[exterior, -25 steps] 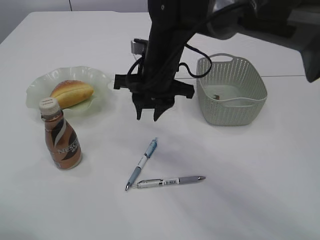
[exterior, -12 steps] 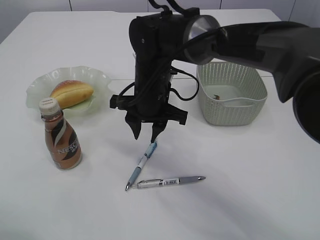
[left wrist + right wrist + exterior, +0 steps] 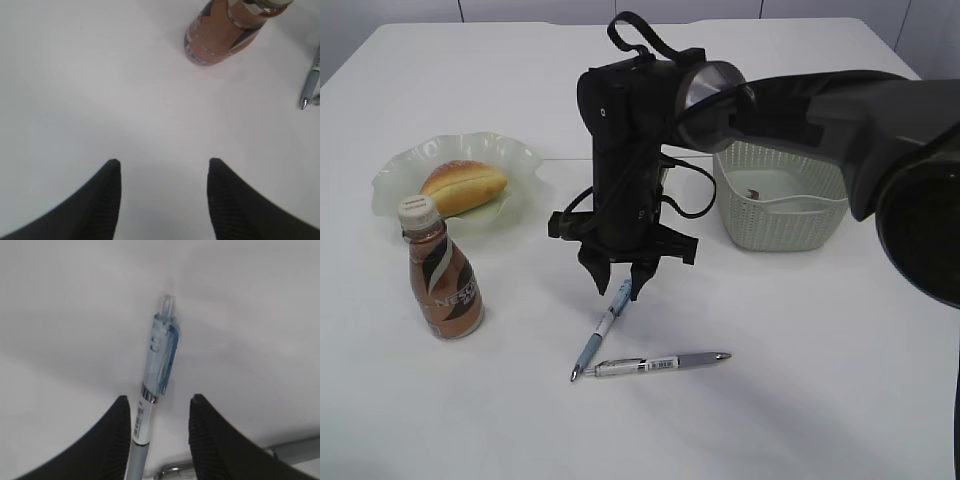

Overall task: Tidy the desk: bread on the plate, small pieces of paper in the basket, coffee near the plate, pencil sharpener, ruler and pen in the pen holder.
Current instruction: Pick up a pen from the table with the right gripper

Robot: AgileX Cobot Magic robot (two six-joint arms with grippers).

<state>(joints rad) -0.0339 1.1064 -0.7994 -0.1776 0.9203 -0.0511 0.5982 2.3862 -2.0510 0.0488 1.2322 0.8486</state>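
My right gripper hangs over the blue-clipped pen on the desk, fingers spread either side of its barrel, not yet pinching. A grey pen lies just beside. My left gripper is spread near the Nescafe bottle, holding nothing

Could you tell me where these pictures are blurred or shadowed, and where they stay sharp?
Exterior view: the near arm at the right edge is a dark, out-of-focus mass; the coffee label stays readable. Right wrist view: the blue pen is fairly sharp, a soft shadow beside it. Left wrist view: the desk is evenly lit; the fingertips look soft.
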